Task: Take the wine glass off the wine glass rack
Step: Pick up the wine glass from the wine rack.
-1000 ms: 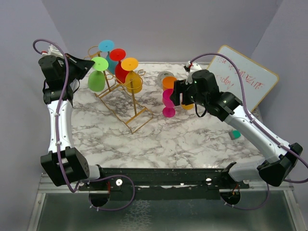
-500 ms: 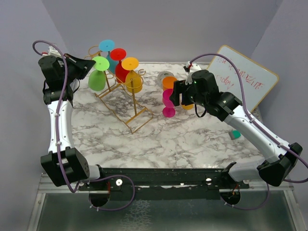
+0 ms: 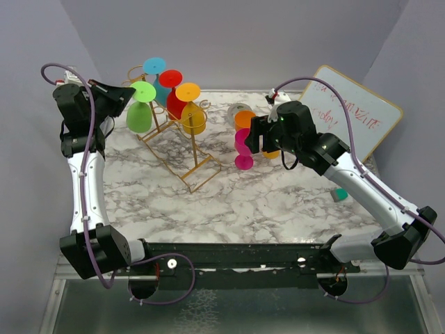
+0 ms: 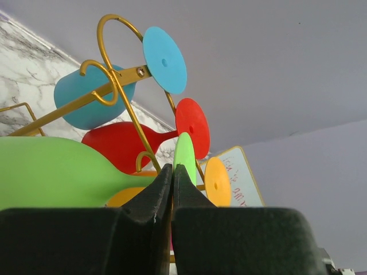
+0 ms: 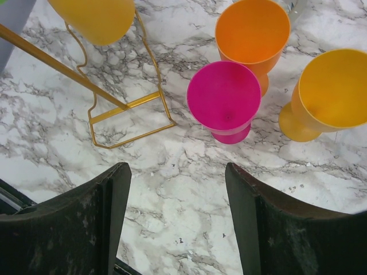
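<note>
Two pairs, left jaws closed by green wine glass [image 4: 69, 172] foot, right jaws open over pink glass [image 5: 225, 100]

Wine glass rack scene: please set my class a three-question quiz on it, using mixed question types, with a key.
1. How many glasses hang on the wine glass rack?
2. True or false: the right gripper is shut on the pink glass.
3. Which glass lies closest to the left gripper? A blue glass, B green glass, C red glass.
Key: 1 four; 2 false, it is open; 3 B.
</note>
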Controlling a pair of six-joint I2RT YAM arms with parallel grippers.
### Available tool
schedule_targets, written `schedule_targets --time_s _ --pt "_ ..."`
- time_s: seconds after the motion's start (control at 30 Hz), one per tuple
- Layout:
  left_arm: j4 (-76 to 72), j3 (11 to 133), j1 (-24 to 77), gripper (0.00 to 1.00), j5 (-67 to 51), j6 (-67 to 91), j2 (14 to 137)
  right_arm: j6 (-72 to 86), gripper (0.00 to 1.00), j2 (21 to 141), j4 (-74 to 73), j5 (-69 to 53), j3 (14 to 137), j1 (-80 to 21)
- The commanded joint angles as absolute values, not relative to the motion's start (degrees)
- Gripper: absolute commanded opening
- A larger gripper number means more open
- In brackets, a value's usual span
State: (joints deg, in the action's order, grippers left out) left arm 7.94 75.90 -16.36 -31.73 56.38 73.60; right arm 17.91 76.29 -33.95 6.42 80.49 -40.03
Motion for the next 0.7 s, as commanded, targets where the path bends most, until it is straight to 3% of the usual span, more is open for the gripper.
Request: schedule_targets --time_s 0.0,0.4,0.67 --pt "10.2 76.3 -16.3 0.00 -27.9 55.3 71.1 18.0 0.73 76.0 -33.6 5.5 79.9 -40.2" --pt "11.9 76.7 -16.5 0.00 -26.8 53.8 70.1 18.0 0.84 69.8 -28.1 6.9 75.6 -40.1" --pt "13.8 76.9 -16.6 0.00 -24.7 52.7 69.5 17.9 0.85 69.8 -28.1 7.0 75.6 -40.2"
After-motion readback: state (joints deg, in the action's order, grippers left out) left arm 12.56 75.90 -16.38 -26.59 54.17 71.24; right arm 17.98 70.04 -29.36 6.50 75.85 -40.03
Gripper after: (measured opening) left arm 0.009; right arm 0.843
